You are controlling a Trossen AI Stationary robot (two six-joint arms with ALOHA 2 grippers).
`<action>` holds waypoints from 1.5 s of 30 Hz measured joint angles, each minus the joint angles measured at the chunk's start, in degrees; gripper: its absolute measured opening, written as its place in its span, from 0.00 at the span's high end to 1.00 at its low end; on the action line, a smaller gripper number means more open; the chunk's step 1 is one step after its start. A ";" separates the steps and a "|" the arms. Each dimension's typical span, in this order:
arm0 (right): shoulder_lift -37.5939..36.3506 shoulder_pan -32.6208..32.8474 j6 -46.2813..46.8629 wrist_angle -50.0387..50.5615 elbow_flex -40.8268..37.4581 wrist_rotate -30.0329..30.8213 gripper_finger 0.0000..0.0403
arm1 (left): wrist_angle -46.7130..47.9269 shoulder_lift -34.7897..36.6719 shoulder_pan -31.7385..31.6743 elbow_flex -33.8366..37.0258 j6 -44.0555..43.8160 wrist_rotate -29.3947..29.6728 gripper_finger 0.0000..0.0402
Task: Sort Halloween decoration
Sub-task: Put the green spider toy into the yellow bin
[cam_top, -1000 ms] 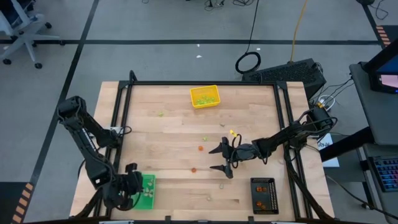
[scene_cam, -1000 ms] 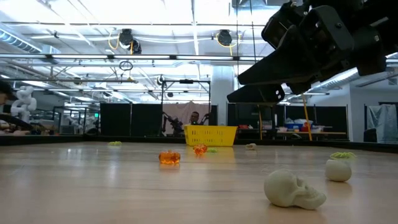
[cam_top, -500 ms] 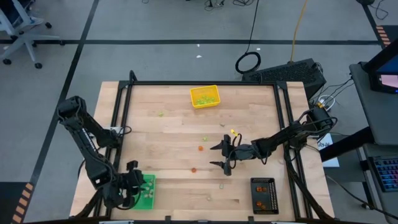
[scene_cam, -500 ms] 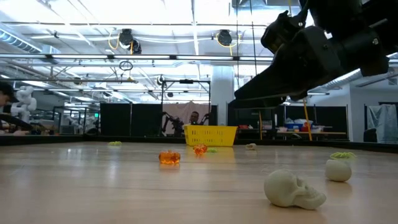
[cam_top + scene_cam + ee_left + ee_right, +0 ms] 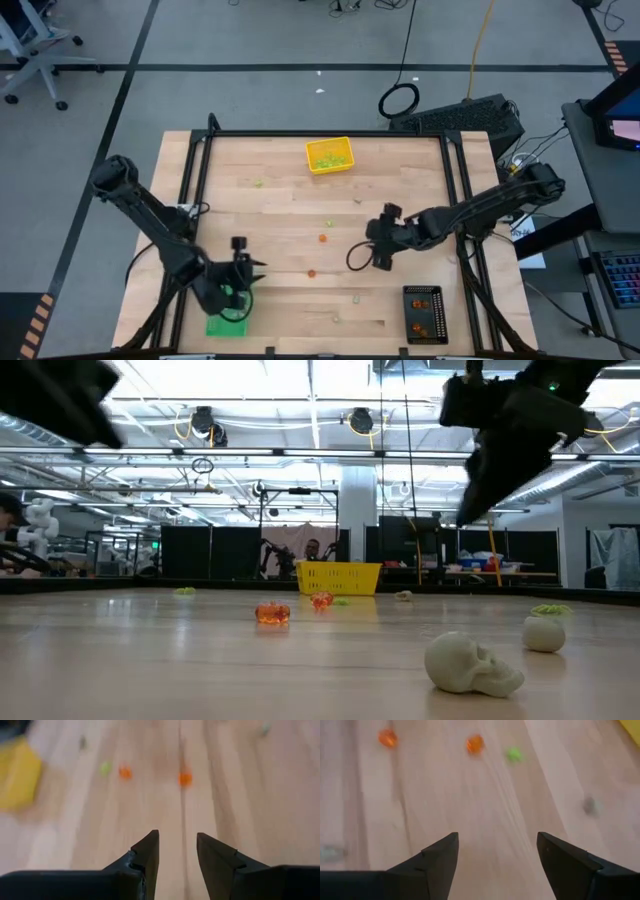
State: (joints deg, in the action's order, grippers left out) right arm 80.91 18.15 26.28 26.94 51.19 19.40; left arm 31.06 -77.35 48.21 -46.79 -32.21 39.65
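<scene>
— Hunting for the next pick. Where, counting from the yellow tray [image 5: 329,156]?

— Well apart from the yellow tray, on its side toward the two arms: the farther orange piece [image 5: 311,272], alone on bare wood. Nearer the yellow tray, a second orange piece [image 5: 322,239], and just beyond that a light green piece [image 5: 328,222].

— Closer to which arm?

— Probably to the left gripper. Right gripper [image 5: 497,836]: spread wide, empty, aimed at both orange ones. Left gripper [image 5: 177,840] parted too, holding nothing, facing the same pieces from the opposite side. Seems a little nearer to the farther orange piece, but farther from the yellow tray.

— Any long axis to line up with?

— None to speak of; too small and roundish to tell. Likely a straight reach from the left-arm side, then down over the piece.
</scene>
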 joint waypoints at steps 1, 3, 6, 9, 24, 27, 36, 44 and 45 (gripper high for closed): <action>-0.03 0.16 1.36 3.91 1.10 -0.19 0.37 | -4.57 0.01 -1.12 0.71 4.47 0.39 0.67; 0.09 0.44 3.92 11.16 2.60 -2.07 0.39 | -14.37 0.01 -3.47 2.70 14.16 -0.94 0.67; 0.19 1.08 10.30 17.48 3.51 -5.31 0.41 | -28.70 0.01 -6.94 5.41 25.61 -6.99 0.67; 0.25 2.77 17.90 22.33 3.51 -6.39 0.43 | -35.05 0.00 -9.18 6.55 31.73 -9.03 0.67; 0.23 8.96 24.08 18.09 -7.03 -4.26 0.57 | -39.77 -0.32 -17.11 6.56 34.48 -9.32 0.67; 0.23 8.92 23.58 12.82 -10.45 -4.07 0.59 | -39.74 -0.32 -17.45 6.56 34.03 -9.41 0.67; 0.19 8.81 24.24 8.97 -13.70 -2.03 0.65 | -39.67 -0.38 -17.45 6.56 31.19 -9.45 0.67; 0.21 6.83 24.44 7.27 -13.72 -1.40 0.69 | -39.90 -3.38 -17.45 6.56 31.05 -9.45 0.67; 0.21 6.50 24.44 7.09 -13.72 -1.46 0.70 | -40.17 -3.78 -17.45 6.56 31.07 -9.45 0.67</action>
State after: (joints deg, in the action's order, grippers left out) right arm 81.12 24.65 50.72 34.03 37.47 17.94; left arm -9.10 -81.13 30.76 -40.23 -1.15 30.20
